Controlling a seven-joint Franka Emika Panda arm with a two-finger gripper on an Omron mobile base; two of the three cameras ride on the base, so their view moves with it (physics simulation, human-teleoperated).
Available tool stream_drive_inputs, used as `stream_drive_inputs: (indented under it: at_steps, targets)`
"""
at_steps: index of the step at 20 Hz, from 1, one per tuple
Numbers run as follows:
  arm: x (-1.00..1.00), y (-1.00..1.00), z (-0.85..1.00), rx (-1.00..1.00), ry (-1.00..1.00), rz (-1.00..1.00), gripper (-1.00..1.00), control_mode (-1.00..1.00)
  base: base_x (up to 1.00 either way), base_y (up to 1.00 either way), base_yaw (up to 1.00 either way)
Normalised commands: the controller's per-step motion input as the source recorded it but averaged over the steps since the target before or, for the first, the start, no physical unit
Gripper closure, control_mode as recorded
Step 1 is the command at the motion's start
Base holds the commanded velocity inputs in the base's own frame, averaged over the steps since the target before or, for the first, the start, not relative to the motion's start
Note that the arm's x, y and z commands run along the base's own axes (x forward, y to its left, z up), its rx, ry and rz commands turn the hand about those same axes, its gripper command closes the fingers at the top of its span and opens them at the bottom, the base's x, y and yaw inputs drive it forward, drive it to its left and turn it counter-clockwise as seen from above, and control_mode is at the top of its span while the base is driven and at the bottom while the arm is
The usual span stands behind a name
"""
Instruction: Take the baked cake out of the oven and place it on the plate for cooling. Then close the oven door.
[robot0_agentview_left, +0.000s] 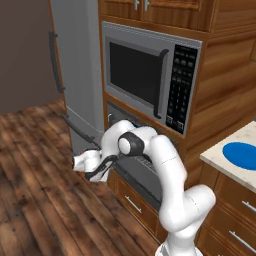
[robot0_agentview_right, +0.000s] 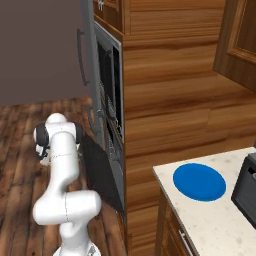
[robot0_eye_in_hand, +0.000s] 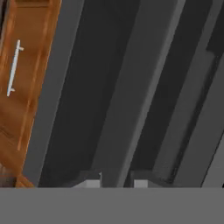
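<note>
The two small dark fingers (robot0_eye_in_hand: 92, 183) of the white arm's gripper (robot0_eye_in_hand: 114, 181) are pinching the long grey bar handle (robot0_eye_in_hand: 140, 100) of the wide dark grey oven door (robot0_agentview_right: 102, 175), and a crooked pull could make the smooth bar slip out from between them, with the flat round blue plate (robot0_agentview_right: 199, 181) far from the fingers.

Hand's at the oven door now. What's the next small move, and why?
Probably pull outward and down. The hand is shut on the oven door handle, the oven door leans only partly open, and the plate on the counter is bare, so the door likely needs to drop further before reaching in.
</note>
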Motion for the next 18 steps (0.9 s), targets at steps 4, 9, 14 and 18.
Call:
stream_drive_inputs:
  at_steps: [4,9,14,18]
  targets:
    - [-1.0,0.92,-1.0,0.0,0.35,0.15,1.0,-1.0,0.0,0.0,0.0]
    - [-0.97,0.79,-0.91,0.0,0.35,0.14,-1.0,-1.0,0.0,0.0,0.0]
    - [-0.48,0.06,0.69,0.06,-0.01,0.17,-1.0,-1.0,0.0,0.0,0.0]
    - [-0.23,-0.11,1.0,0.02,-0.04,0.08,-1.0,-1.0,0.0,0.0,0.0]
